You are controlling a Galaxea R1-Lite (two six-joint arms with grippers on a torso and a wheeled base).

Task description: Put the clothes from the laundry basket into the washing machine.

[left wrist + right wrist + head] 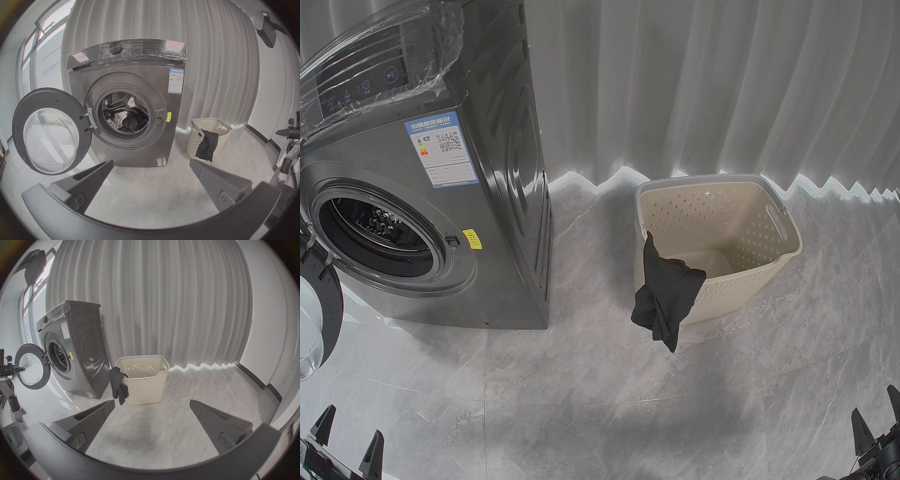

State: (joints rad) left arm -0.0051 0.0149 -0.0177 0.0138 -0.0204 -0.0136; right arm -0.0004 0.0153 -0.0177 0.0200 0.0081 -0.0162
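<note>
A cream laundry basket [775,215] [195,137] [147,390] stands on the floor right of the grey washing machine [487,187] [131,62] [84,343]. A black garment [665,294] [207,145] [118,385] hangs over the basket's near-left rim. The machine's round door [50,131] [32,366] is swung open, and dark clothes [131,120] lie in the drum. My left gripper [349,440] [151,167] is open and empty, low at the near left. Low at the near right, my right gripper [878,415] [151,407] is also open and empty.
White pleated curtains [706,87] hang behind the machine and basket. The grey tiled floor [600,387] between me and the basket is bare. A white wall with a dark skirting [268,387] runs along the right.
</note>
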